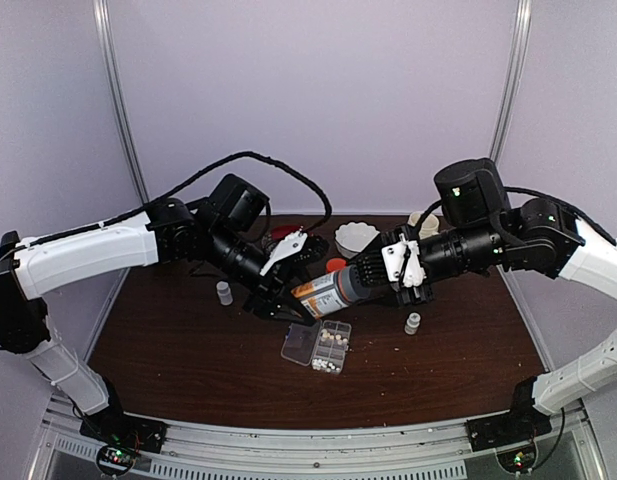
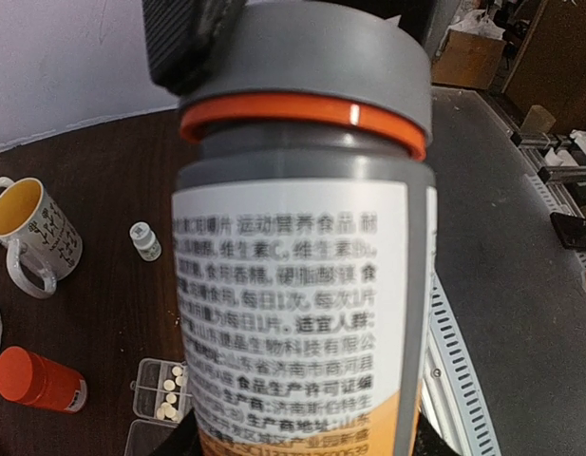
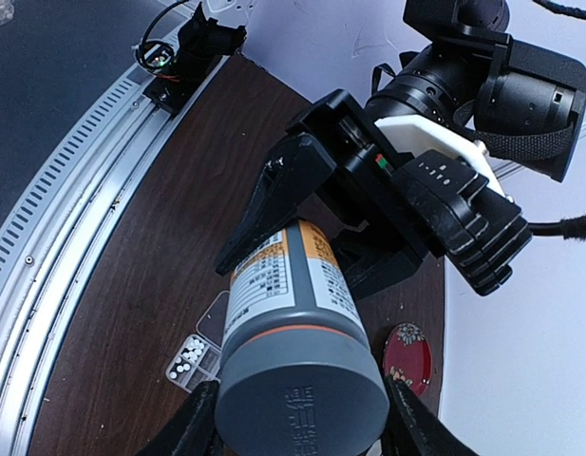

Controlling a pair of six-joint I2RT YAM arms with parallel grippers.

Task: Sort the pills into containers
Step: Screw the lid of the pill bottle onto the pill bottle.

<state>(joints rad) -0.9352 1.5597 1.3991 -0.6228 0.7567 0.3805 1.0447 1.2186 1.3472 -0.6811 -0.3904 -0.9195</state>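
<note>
- The pills (image 1: pixel 333 345) lie in some cells of the organizer (image 1: pixel 300 344), which sits with its lid open on the tabletop (image 1: pixel 188 350), near the middle.
- A labelled bottle (image 1: pixel 323 293) is held in the air close by, lying sideways, its grey cap (image 3: pixel 302 399) toward the right arm.
- The left jaws grip the bottle's body.
- The right jaws flank the cap; I cannot tell whether they press on it.
- One white vial (image 1: pixel 224 292) stands to the left, another (image 1: pixel 413 323) to the right.
- A mug (image 2: pixel 27 233) and an orange jar (image 2: pixel 41 380) also stand on the tabletop.
</note>
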